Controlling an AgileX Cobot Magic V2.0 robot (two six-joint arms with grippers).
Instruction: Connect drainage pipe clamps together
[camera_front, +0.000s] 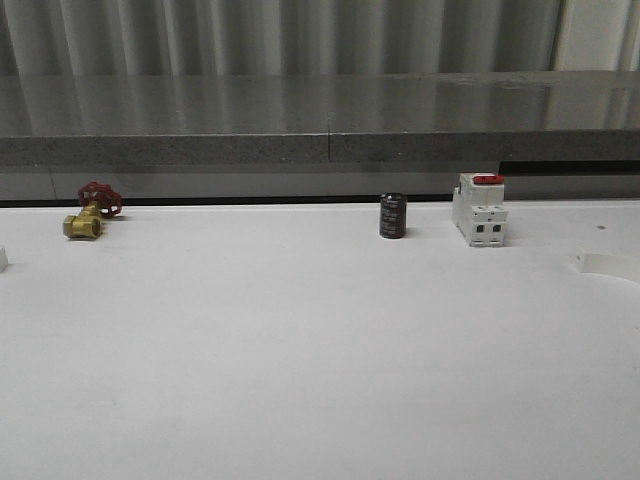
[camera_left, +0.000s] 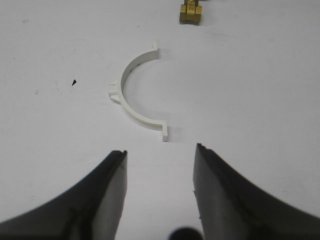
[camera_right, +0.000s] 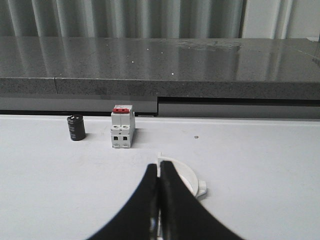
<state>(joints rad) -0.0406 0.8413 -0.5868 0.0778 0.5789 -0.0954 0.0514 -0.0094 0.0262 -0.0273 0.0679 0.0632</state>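
Observation:
One white half-ring drainage pipe clamp (camera_left: 124, 84) lies flat on the white table, its side lug pointing away from the curve. My left gripper (camera_left: 160, 150) is open just short of the clamp's near end tab, with only bare table between the fingers. The other clamp half (camera_right: 189, 178) sits at my right gripper (camera_right: 159, 166), whose dark fingers are shut on nothing. Its end tab shows beyond the tips and its lug shows to one side. A white curved piece (camera_front: 608, 264) at the table's right edge in the front view looks like this same half.
A brass valve (camera_front: 85, 222) with a red handle stands at the back left and also shows beyond the left clamp as the valve (camera_left: 191, 12). A black cylinder (camera_front: 392, 216) and a white breaker with a red top (camera_front: 479, 210) stand at the back, below a grey ledge (camera_front: 320, 130).

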